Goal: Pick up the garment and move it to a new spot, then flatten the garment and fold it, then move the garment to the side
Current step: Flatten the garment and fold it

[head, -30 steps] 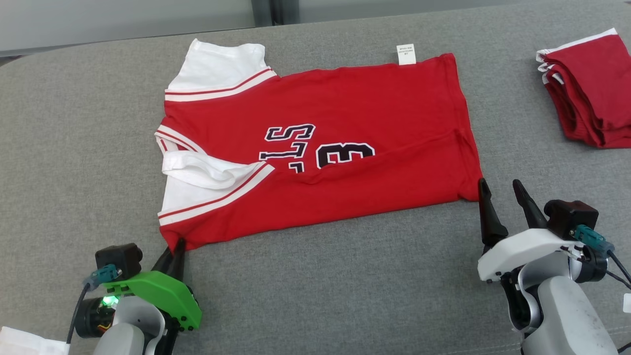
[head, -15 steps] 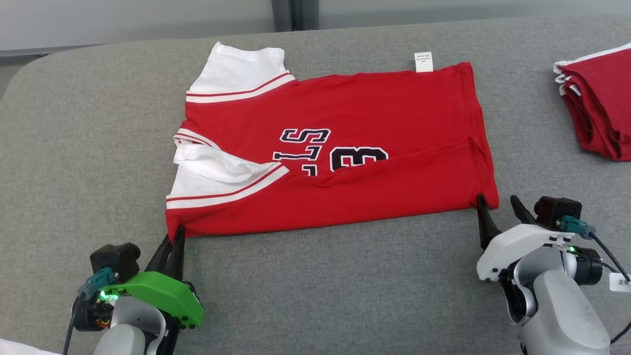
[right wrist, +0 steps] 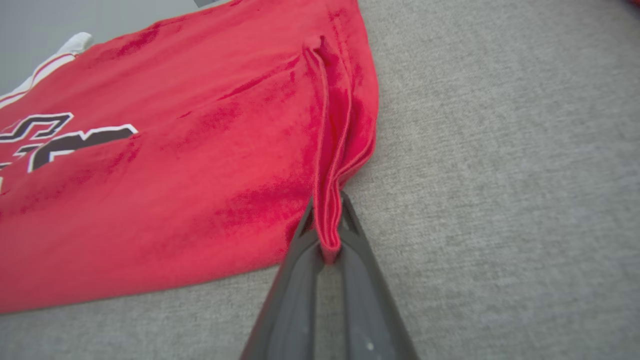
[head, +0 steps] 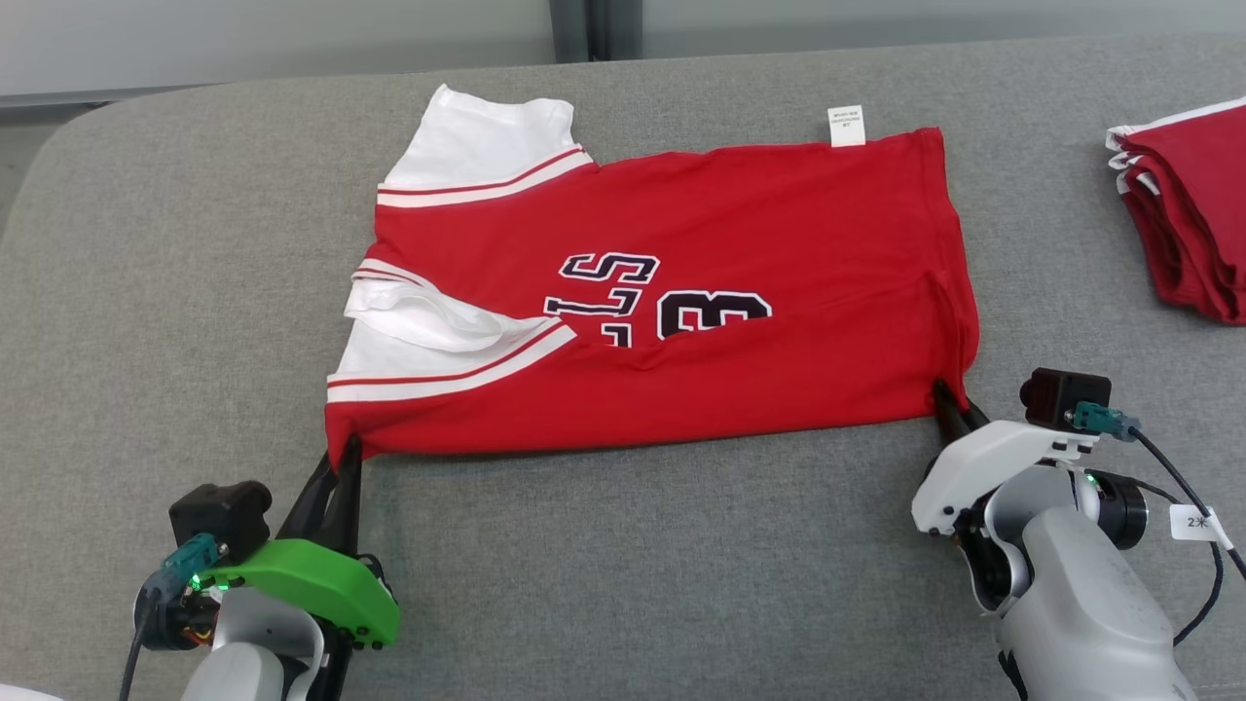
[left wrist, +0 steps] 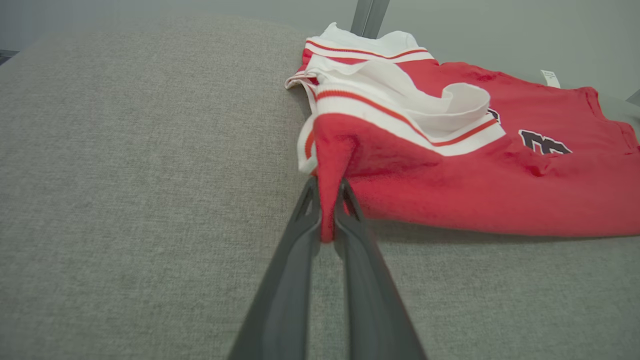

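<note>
Head view: right hand [head: 947,401] at garment's near right corner

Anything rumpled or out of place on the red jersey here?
Yes. On the jersey, the near white sleeve is bunched and curled up instead of flat. The left tool and right tool each pinch a near corner, puckering it. A white label pokes past the far edge.
</note>
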Available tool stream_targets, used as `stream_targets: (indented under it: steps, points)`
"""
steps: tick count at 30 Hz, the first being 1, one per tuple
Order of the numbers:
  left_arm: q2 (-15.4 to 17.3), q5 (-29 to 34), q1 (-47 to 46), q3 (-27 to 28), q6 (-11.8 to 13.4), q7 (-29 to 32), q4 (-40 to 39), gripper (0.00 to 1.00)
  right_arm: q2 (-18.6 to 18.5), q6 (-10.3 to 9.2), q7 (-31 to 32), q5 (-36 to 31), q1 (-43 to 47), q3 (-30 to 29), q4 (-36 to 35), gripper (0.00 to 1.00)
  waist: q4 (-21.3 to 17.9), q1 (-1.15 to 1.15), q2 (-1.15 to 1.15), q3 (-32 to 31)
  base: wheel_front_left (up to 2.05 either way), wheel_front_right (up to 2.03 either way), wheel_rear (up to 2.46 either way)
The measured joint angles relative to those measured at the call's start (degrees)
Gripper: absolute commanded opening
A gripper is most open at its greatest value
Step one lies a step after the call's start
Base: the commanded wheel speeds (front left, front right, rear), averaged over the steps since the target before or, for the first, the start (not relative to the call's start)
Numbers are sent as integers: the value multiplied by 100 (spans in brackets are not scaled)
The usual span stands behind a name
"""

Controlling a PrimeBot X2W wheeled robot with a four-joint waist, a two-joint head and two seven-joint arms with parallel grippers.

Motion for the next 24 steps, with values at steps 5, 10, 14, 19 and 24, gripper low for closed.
stream_targets:
  steps: [5,10,14,19,24]
  points:
    - [123,34,185,-12,24,-29,-326,0,-14,0,-89,506,210,86,-392,0,-22,0,0,-72,0,0,0]
    - [267,34,708,-43,94,224,-917,0,-122,0,169,1099,1018,223,-1362,0,-73,0,0,-173,0,0,0]
    - [349,0,1217,-108,186,539,-1417,0,-240,1,424,1258,1711,222,-2127,0,-145,0,0,-217,0,0,0]
    - [385,-175,1839,-152,334,922,-1906,0,-253,1,753,1228,2422,-9,-2932,0,-223,0,0,-232,0,0,0]
    - [342,-209,2020,-181,427,987,-1893,0,-147,1,927,1148,2691,-176,-3212,0,-245,0,0,-221,0,0,0]
